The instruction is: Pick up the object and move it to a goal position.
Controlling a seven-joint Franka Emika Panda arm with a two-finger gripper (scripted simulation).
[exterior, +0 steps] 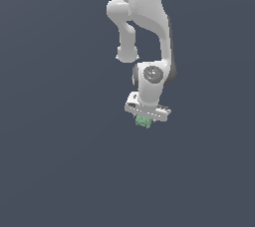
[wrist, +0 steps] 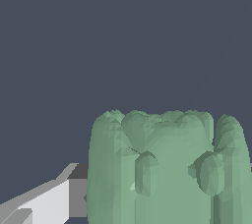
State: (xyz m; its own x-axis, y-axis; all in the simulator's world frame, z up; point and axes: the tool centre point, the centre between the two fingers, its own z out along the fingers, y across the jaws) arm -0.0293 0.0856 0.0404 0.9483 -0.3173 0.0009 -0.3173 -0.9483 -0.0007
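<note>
Flat slate-grey ground is filling both views, bare of any visible goal marker. Pointing downward, the gripper is clamping the object between its fingers — the ridged green lump is sitting directly under the palm, presumably so it can be carried.

The object is a small light-green ridged lump, roughly blocky with rounded vertical ribs, sitting just under the arm's end against a plain dark-grey background.
</note>
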